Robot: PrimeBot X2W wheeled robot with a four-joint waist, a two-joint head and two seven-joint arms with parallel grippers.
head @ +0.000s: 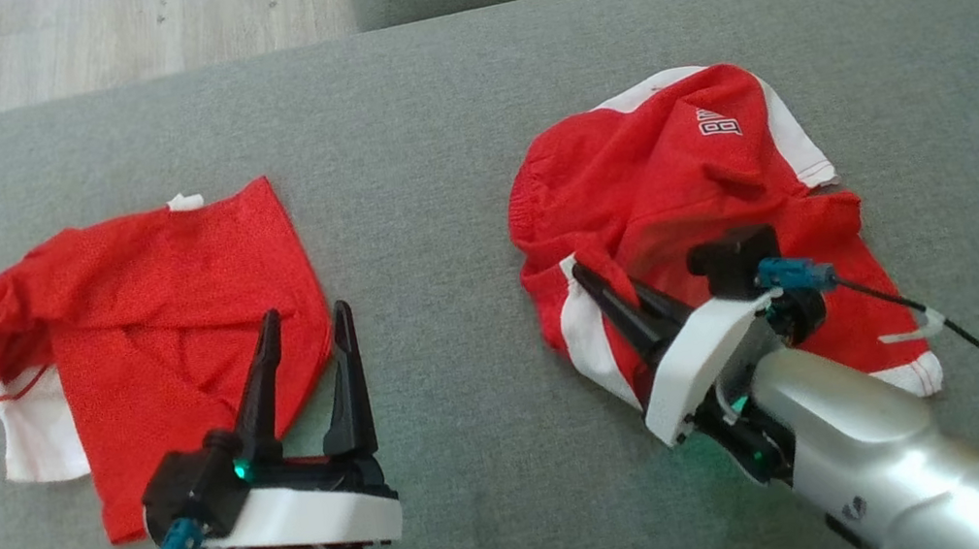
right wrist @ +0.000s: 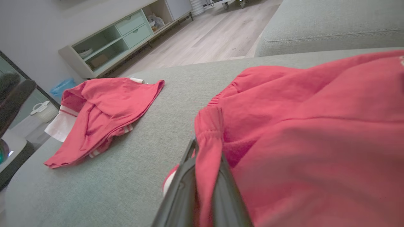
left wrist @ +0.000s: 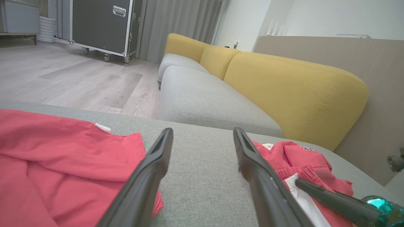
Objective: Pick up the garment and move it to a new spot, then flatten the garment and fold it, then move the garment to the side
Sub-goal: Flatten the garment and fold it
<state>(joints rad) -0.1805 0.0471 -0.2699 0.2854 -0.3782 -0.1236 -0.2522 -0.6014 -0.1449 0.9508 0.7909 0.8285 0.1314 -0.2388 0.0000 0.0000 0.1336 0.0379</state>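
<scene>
I am on the flattening: my right gripper [head: 601,282] is pressed together on a gathered edge of the crumpled red garment [head: 690,174]. It lies heaped at the centre right of the head view on the grey cushion [head: 427,127], and the right wrist view shows a fold of it squeezed between my fingers. My left gripper [head: 305,315] hangs spread and empty at the lower left, above the corner of a second red garment [head: 159,297]. The next move, I judge, calls for a steady lift clear of the cushion and a carry to a bare patch, since a pinch on one thin edge could slip.
</scene>
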